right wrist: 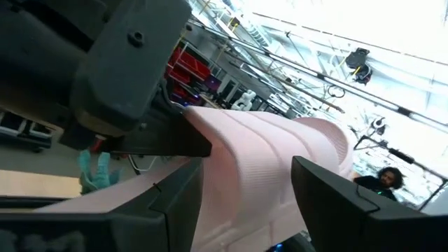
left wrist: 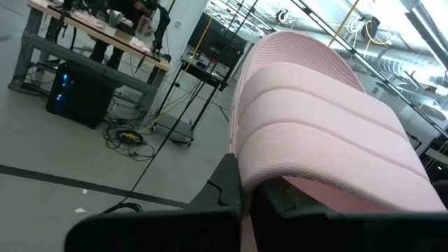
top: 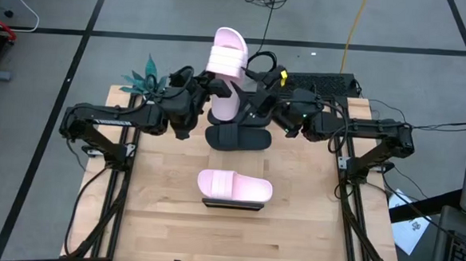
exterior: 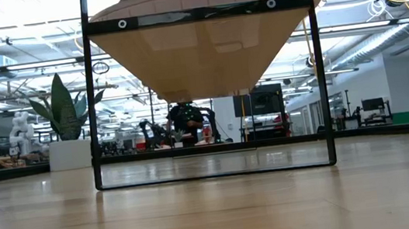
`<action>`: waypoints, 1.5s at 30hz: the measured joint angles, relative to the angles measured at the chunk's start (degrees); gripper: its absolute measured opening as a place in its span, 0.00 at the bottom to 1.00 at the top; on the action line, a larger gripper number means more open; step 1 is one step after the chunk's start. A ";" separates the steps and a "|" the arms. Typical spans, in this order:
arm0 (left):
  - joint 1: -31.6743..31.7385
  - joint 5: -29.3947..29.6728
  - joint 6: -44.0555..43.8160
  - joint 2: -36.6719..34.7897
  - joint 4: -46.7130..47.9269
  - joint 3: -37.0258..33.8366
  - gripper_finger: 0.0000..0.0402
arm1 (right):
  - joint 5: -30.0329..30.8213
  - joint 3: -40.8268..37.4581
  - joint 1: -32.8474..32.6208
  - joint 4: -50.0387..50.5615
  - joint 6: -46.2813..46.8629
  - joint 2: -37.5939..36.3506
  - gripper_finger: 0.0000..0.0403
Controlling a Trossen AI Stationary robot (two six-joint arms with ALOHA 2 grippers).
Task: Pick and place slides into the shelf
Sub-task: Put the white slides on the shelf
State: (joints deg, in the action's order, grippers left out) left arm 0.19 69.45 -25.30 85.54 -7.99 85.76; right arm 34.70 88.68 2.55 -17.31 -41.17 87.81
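Nearest the front of the wooden table, a pale pink slide lies flat along the top of the low slatted shelf, which shows as a dark strip under it. From table height the shelf fills the view as a thin black frame with a light wood panel, the sole of that slide just peeking over its top edge.

Farther back, a black slide lies flat on the shelf between the two arms. I can't make out a fourth slide.

Above and behind the black one, a second pink slide is held up off the table, toe end pointing away past the far edge. The left gripper is clenched on the left edge of its strap; its own camera shows the ribbed pink strap right over the dark fingers. The right gripper has its fingers spread wide on either side of the same slide, as its wrist camera shows, with the left arm's dark body close against it; whether those fingers actually press on the slide I can't tell.

At the far left corner of the table stands a small teal plant.
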 joint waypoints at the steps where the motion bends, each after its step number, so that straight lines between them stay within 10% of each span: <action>1: 0.00 0.00 0.14 0.00 0.00 0.00 0.00 | 0.15 0.00 0.00 -0.10 -0.47 0.00 0.52; 31: -1.40 1.48 2.87 -0.66 -1.12 0.02 0.00 | -0.27 0.00 2.45 -1.33 -4.65 -0.04 0.51; 45: -1.60 0.02 2.51 -0.66 -1.29 0.02 0.00 | -1.84 0.00 2.38 -1.68 -6.09 -0.07 0.20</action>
State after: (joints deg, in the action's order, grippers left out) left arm -1.42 69.47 -22.79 84.88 -9.28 85.78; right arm 32.86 88.68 4.93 -18.99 -47.27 87.74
